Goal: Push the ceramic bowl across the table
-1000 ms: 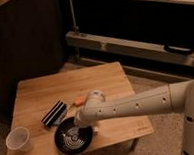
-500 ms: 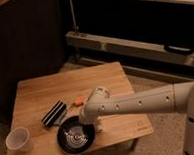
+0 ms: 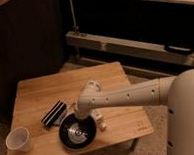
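Single view of the scene, near to far.

**Nearest, along the near edge of the tabletop:**
- One small white cup (image 3: 18, 139) stands upright at the near left corner.
- One ceramic bowl (image 3: 77, 131), black and glossy with pale rings inside, sits upright close to the near edge, about midway along it and well apart from the cup.

**At the bowl's right rim:** the one gripper (image 3: 99, 123) points down at the tabletop. Its jaws are together and hold nothing. The pale tips stand just beside the rim, and contact with it cannot be told.

**Behind the bowl, toward the left:** one dark ribbed block (image 3: 54, 113) lies flat, just beside the bowl's far left rim.

**Support:** one table (image 3: 36, 93), low, of light wood with plank grain. It carries the cup, the bowl and the block.

**Right:** one white arm (image 3: 131, 93) reaches in over the tabletop's right edge from the robot body (image 3: 188, 115). It bends down above the bowl's far side.

**Farthest:** one long pale rail (image 3: 138, 46) runs across the dark background beyond the table's far edge. One black handle (image 3: 178, 50) rests on it at the right.
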`<act>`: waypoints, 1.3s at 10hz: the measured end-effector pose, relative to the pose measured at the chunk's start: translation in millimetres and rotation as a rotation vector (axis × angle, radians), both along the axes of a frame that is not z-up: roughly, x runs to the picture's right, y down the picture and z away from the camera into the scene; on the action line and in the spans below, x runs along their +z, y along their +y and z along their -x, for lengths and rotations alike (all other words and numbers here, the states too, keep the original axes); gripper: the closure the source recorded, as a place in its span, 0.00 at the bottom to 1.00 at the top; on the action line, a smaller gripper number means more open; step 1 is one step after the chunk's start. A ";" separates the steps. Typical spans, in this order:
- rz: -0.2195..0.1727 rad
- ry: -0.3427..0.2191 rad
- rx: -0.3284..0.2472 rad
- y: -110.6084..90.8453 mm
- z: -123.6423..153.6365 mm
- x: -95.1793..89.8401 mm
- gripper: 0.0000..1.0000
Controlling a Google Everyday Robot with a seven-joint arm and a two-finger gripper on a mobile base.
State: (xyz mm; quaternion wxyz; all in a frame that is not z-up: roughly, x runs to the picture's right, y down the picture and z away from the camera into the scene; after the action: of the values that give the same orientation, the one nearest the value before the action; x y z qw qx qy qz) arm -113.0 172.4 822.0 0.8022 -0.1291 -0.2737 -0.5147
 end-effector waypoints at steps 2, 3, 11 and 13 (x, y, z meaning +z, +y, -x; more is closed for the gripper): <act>-0.003 0.030 -0.006 -10.0 -11.1 14.9 1.00; 0.001 0.039 -0.004 -11.3 -15.2 21.5 1.00; -0.015 0.122 0.007 -83.4 -57.8 71.2 1.00; 0.007 0.137 -0.005 -81.6 -54.6 89.3 1.00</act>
State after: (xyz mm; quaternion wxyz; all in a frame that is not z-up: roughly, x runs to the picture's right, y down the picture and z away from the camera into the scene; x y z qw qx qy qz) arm -58.4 90.8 911.3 0.8172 -0.1677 -0.2198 -0.5057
